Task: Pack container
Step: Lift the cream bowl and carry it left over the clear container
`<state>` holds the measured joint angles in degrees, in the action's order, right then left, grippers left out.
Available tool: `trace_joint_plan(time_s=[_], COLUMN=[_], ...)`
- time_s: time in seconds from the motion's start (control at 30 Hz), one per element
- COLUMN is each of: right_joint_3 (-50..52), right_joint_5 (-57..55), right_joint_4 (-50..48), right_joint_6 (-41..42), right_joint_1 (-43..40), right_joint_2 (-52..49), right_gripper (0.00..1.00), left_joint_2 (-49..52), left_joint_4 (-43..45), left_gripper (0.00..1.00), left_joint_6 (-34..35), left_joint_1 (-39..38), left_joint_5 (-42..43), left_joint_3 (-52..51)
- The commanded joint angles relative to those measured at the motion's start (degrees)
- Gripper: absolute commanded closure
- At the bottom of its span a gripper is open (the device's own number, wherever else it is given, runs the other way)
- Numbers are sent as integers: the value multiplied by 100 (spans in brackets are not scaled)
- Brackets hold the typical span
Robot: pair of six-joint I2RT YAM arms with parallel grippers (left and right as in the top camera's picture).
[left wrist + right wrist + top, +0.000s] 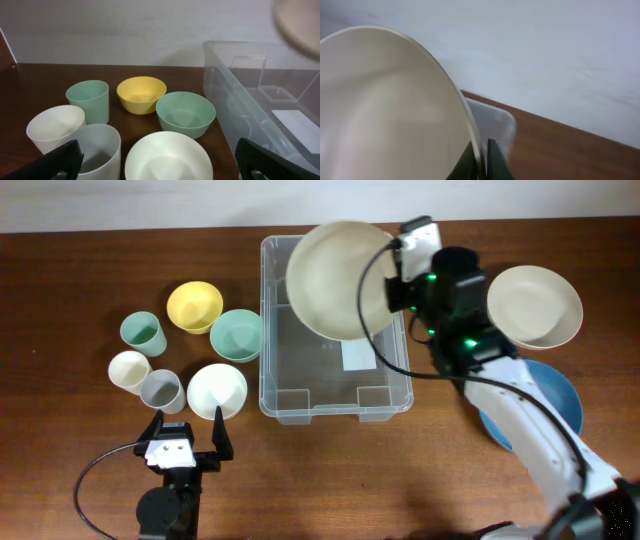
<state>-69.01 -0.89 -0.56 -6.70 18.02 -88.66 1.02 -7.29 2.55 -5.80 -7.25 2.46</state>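
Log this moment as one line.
right gripper: shut on cream plate, tilted above container | left gripper: open, holding nothing | plate not yet inside

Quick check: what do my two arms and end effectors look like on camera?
Left end effector: black fingers, white body, looping black cable. Right arm: white link, black joints with green lights, black cable; right end effector has dark fingers.

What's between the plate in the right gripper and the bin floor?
Nothing visible. The bin holds only its white label; the plate, clamped in the right gripper, hangs over its far end, overlapping the far rim from overhead.
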Motion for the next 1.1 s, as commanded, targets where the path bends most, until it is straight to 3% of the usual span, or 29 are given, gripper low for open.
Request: trace_joint_plan(time_s=[0.0,0.27,1.07], right_joint_3=[-107,-107,-107], right_joint_5=[22,-581,-951], right_joint_4=[-328,-1086,-1373], right_joint_6=[-37,-37,-37], right_joint_1=[240,452,442], right_joint_2=[-557,-1174,-1836], right_gripper=[96,96,96], left_joint_2=[-2,-2,-2], left_joint_4=[17,17,17], left_gripper=[0,0,1], left_joint_6=[-111,-111,-111], left_joint_1=[35,35,35], left_joint_5=[63,63,63], left_joint_3=[-55,-55,-55])
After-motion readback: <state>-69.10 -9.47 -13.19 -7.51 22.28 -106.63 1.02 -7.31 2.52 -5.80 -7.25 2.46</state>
